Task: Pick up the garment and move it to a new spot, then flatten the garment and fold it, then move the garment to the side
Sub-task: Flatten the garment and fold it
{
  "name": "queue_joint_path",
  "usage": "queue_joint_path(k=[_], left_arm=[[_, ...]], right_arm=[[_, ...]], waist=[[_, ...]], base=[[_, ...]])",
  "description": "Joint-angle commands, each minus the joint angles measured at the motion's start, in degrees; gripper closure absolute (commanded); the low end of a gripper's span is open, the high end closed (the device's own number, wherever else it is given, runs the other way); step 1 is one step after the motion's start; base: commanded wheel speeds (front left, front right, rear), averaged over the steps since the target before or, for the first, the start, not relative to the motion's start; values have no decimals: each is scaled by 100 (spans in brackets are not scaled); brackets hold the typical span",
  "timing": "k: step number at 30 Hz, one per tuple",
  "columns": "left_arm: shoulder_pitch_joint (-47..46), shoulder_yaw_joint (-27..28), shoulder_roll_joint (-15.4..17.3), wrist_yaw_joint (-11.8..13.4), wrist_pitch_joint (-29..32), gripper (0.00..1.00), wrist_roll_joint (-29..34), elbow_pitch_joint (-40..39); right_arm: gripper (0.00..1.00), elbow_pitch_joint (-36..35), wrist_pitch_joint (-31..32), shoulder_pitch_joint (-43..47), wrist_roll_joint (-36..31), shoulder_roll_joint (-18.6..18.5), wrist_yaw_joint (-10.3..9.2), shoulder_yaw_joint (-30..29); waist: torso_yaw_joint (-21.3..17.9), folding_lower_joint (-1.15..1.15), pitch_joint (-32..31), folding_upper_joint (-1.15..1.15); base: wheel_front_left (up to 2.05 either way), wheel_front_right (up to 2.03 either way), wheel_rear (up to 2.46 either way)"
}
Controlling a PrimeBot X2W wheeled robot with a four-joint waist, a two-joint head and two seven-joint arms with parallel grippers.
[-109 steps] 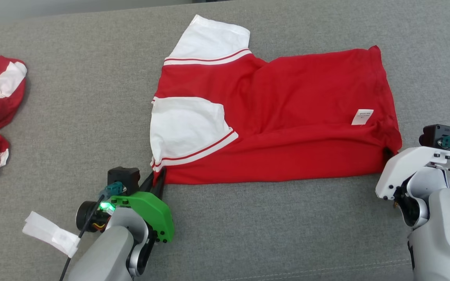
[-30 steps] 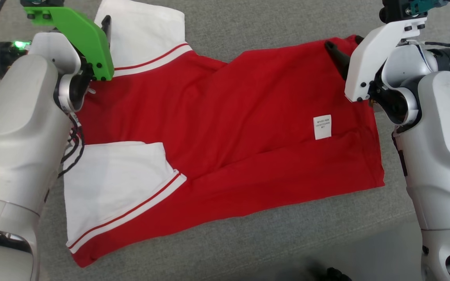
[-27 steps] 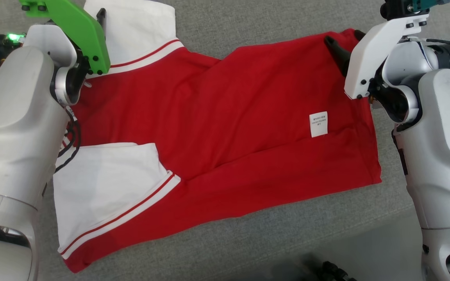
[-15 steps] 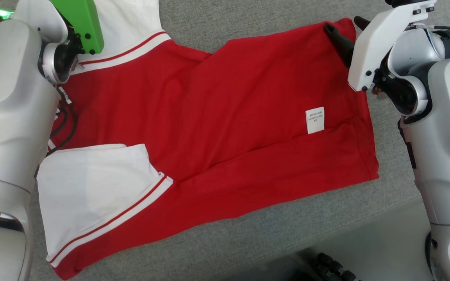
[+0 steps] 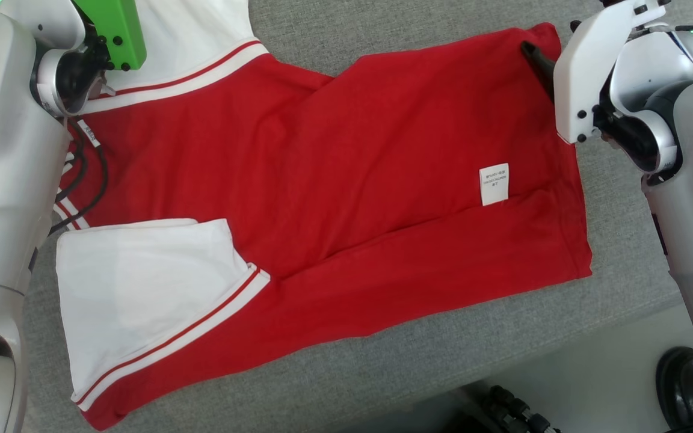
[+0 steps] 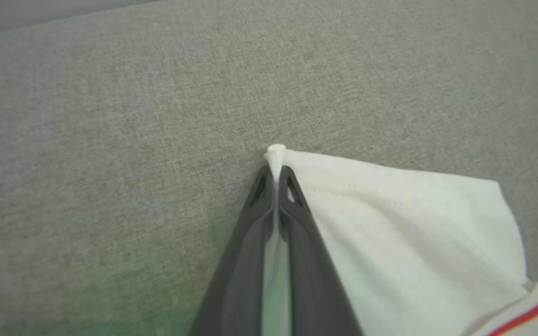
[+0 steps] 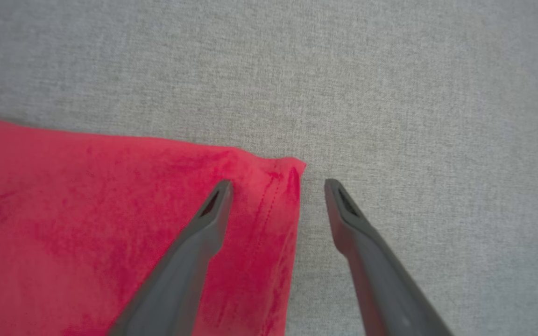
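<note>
Across grey woven upholstery (image 5: 382, 36), spread flat: red knit shirt with white striped sleeves (image 5: 352, 180). Left gripper (image 6: 276, 175) pinched tight on far white sleeve corner. Right gripper (image 7: 276, 186) wide apart, straddling far red hem corner, gripping nothing. Risk of lopsided lift and bunched cloth from pulling left before closing right.

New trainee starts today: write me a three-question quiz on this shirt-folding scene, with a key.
1. True or false: the left claw is shut on a corner of the garment's white sleeve.
2. The right claw is: A) shut on the hem; B) open, astride the red corner; C) shut on nothing.
3. Fill in: the white label lies on the ___ part of the garment.
Key: 1 true; 2 B; 3 red.
</note>
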Motion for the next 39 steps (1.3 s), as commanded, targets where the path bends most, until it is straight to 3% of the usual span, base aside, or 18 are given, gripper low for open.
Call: queue_joint_path(k=[1,9,14,16,22,34,39], left_arm=[[107,-3,127,67,47,100,-6,37],[161,12,162,176,18,100,-36,-319],[206,-19,151,202,50,100,-52,-521],[215,-7,128,198,42,100,-70,-614],[280,76,142,155,-447,100,-42,-882],[613,205,-93,-53,-2476,100,180,-875],[1057,114,-351,-240,-3405,100,269,-996]], right_arm=[[0,81,-69,-64,-81,4,-1,12],[0,722,-507,-275,-170,30,-1,69],[0,1147,-471,-363,6,100,1,168],[100,1237,-408,-354,111,90,1,251],[100,1288,-721,-454,113,-21,-5,135],[100,1652,-1866,-526,-390,-21,-3,-141],[100,1846,-2131,-241,-394,-148,-3,-224]], waist=[[7,0,12,-1],[68,0,106,-1],[126,0,121,-1],[153,0,104,-1],[255,0,16,-1],[723,0,-273,-1],[1056,0,-591,-1]], base=[[0,0,0],[0,0,0],[0,0,0],[0,0,0],[0,0,0],[0,0,0],[0,0,0]])
